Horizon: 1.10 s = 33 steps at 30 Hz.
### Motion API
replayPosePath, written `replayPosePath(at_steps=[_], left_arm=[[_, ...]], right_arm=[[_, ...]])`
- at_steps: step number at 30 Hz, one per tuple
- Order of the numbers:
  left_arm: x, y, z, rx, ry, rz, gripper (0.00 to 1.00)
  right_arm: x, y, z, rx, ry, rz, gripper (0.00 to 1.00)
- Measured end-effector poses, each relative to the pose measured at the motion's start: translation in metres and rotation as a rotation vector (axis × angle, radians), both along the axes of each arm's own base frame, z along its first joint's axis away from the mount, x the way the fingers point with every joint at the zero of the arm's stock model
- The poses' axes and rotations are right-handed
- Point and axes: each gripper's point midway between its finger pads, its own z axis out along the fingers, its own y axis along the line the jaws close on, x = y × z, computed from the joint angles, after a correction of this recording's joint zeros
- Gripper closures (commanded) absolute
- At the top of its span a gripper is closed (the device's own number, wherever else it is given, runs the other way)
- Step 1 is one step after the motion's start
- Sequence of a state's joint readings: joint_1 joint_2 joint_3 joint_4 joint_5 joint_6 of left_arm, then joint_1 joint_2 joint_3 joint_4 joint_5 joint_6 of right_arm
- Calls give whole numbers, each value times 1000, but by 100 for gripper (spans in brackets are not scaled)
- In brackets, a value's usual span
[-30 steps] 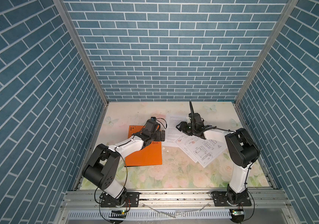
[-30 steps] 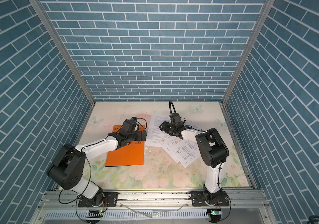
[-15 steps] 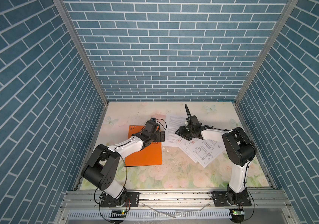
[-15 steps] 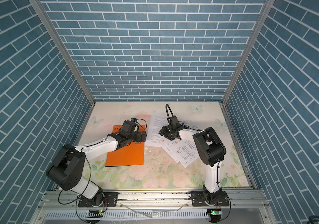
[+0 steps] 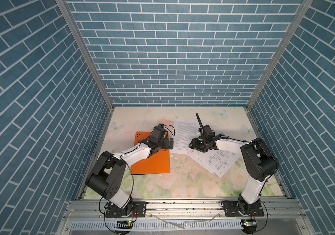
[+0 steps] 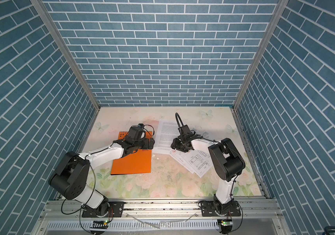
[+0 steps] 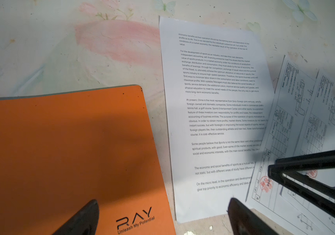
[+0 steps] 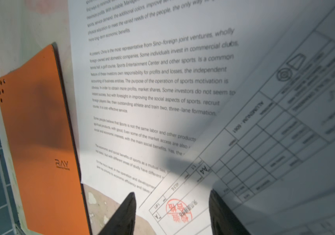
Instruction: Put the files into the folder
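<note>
The orange folder (image 5: 150, 160) (image 6: 132, 162) lies shut and flat on the left of the table, logo side up (image 7: 60, 152) (image 8: 40, 142). Right of it lie the files: a text sheet (image 5: 183, 134) (image 6: 165, 134) (image 7: 213, 114) (image 8: 162, 81), partly covered by two overlapping drawing sheets (image 5: 215, 162) (image 6: 197, 162) (image 7: 297, 114) (image 8: 274, 142). My left gripper (image 5: 170, 143) (image 6: 152, 143) (image 7: 162, 205) is open wide, straddling the folder's right edge and the text sheet's near corner. My right gripper (image 5: 192, 145) (image 6: 173, 145) (image 8: 171, 194) is open low over the red-stamped corner of a drawing sheet, holding nothing.
Blue brick-pattern walls (image 5: 172, 61) close in the table at the back and both sides. An aluminium rail (image 5: 183, 207) runs along the front. Small white flecks (image 7: 210, 227) lie on the floral table between the folder and the sheets.
My right gripper has shifted a little toward the front, down along the sheets to the stamped corner. The left arm, folder and text sheet have stayed put, but the drawing sheets have slid a little to the right.
</note>
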<state>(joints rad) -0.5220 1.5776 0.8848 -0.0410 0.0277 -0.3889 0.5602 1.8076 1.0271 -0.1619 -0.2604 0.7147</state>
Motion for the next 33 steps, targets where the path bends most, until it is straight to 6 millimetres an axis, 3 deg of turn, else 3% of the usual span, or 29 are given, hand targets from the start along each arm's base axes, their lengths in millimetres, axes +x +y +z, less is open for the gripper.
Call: replayPosePath(at_steps=[16,24,29,33], left_arm=[[3,-29,-18,-33,81,-76,1],[14,-46,-17,-48,104,-88,1],[15,-50,-23,-42,127,-90,1],[11,-47,-30,-20,160,-81,0]], right_arm=[[-41,-71,-2,-175,29,12,37],[-23,-60,19,-111,-50,-1,35],[6,-45,36,-74,-116,-14,34],[20,-37,34,-55,-139,-18,34]])
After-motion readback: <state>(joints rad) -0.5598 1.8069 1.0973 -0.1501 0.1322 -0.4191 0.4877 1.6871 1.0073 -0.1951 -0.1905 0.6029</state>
